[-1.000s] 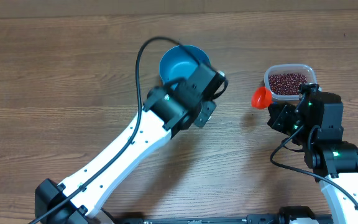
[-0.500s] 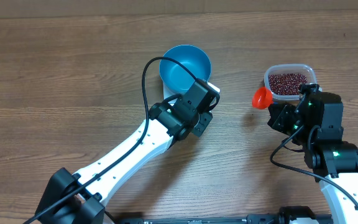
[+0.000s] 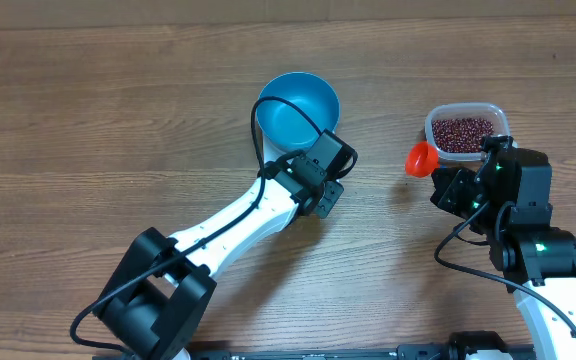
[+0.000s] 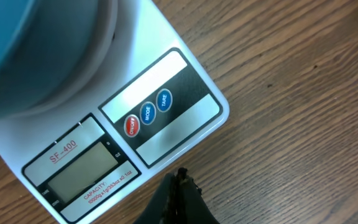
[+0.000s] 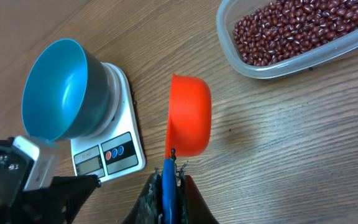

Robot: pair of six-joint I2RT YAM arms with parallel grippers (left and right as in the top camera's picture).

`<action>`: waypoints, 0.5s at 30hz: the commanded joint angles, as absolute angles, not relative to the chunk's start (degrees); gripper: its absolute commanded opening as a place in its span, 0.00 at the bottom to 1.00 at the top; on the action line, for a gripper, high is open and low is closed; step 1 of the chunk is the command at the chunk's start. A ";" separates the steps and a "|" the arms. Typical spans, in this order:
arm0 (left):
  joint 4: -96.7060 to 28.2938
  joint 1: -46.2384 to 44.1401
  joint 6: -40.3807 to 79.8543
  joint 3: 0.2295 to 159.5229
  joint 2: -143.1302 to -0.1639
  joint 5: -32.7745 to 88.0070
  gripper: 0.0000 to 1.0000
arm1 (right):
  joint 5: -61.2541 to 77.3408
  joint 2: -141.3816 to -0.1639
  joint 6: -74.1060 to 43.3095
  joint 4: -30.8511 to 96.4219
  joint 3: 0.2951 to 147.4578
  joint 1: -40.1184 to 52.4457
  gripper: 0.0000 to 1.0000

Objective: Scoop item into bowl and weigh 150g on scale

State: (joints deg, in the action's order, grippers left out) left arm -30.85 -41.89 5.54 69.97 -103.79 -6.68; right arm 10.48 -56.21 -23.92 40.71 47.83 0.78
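Left end effector (image 4: 180, 177): fingers pressed together, holding nothing. The tip hung just off the front edge of the scale (image 4: 185, 81), near the row of three round buttons (image 4: 148, 113) marked ON/OFF, MODE and TARE, but apart from them. The display (image 4: 82, 173) beside the buttons showed no digits that could be read.

Right end effector (image 5: 168, 167): closed on the handle of an orange scoop (image 5: 189, 115), held above the tabletop (image 5: 303, 143) between the scale and the tub (image 5: 272, 67). The inside of the scoop was not visible, and no beans were seen on it.

Task items: the blue bowl (image 5: 58, 90) sat on the scale's platform with a bare interior. All the dark red beans (image 5: 297, 28) lay in the clear tub, well apart from the bowl, at the right of the tabletop.

Judgement: the step in hand was scale preparation, with the left tip poised as a poker for a button. Scooping had not begun.

Next move calls for:
- a short reach from the scale's edge onto the chosen button, probably ON/OFF and then TARE with the bowl in place;
- a light, straight press, so that neither scale nor bowl shifts;
- the left arm clear of the bowl before the right carries the scoop to the tub.
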 commanded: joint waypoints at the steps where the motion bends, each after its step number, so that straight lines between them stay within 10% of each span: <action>1: -29.89 -41.47 4.69 69.47 -105.47 -6.63 0.04 | 10.35 -56.01 -23.75 40.58 49.25 0.62 0.04; 15: -27.53 -38.74 10.20 69.47 -106.67 -11.14 0.04 | 10.33 -56.01 -23.75 40.62 49.25 0.62 0.04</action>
